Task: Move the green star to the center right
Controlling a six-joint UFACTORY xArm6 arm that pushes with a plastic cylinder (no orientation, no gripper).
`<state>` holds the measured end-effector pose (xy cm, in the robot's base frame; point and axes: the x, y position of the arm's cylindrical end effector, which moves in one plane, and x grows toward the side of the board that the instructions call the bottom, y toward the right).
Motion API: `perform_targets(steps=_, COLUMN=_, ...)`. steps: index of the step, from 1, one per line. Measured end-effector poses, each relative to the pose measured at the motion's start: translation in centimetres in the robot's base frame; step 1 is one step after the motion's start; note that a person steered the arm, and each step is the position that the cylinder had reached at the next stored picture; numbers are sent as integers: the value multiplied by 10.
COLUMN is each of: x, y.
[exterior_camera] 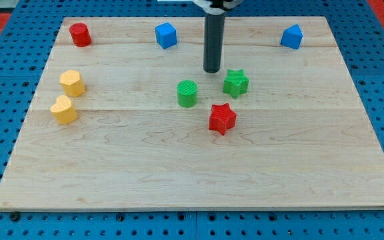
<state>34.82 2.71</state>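
Note:
The green star lies a little right of the board's middle. My tip stands just to its upper left, a small gap away, not touching it. A green cylinder lies to the star's left and below my tip. A red star lies just below the green star.
A red cylinder sits at the top left. A blue cube sits at the top middle and another blue block at the top right. Two yellow blocks sit at the left. The wooden board lies on blue pegboard.

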Motion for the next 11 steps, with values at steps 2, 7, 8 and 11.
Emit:
perform_targets(steps=2, x=44, y=93)
perform_targets(steps=7, x=47, y=158)
perform_targets(steps=8, x=47, y=169)
perform_targets(steps=11, x=76, y=175)
